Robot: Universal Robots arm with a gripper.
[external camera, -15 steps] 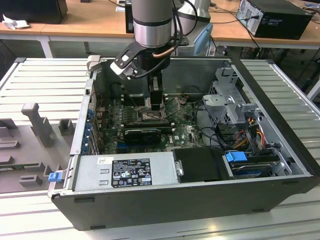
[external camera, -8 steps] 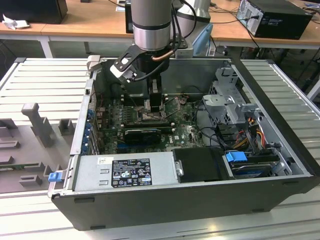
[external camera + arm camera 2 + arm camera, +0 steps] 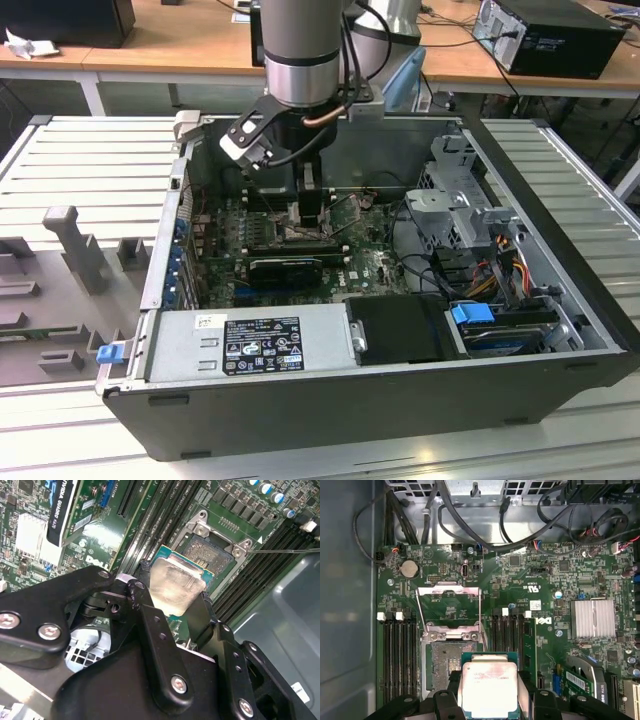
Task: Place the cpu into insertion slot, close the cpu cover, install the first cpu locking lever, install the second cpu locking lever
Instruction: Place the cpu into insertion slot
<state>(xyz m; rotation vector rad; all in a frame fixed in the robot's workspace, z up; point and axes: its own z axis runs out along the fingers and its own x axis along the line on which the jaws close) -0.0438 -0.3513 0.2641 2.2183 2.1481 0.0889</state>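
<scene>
The cpu [image 3: 489,689] [image 3: 176,589], a flat square chip with a pale silver top and a green edge, sits between my gripper's [image 3: 490,692] [image 3: 175,594] black fingers [image 3: 145,580], which are shut on two of its sides. It hovers just above and beside the insertion slot [image 3: 442,666] [image 3: 212,555], whose dark contact field lies bare. The cpu cover [image 3: 449,587], a thin silvery frame, is flipped open beyond the socket, and thin wire levers [image 3: 418,614] stand raised alongside it. In the exterior view my gripper [image 3: 311,205] reaches down into the open computer case over the motherboard.
Black memory slots [image 3: 397,655] flank the socket on both sides. A ribbed silver heatsink [image 3: 592,618], a graphics card [image 3: 285,267] and black cables [image 3: 470,525] are nearby. The case walls [image 3: 545,190], drive cage [image 3: 460,215] and power supply [image 3: 255,343] box the board in.
</scene>
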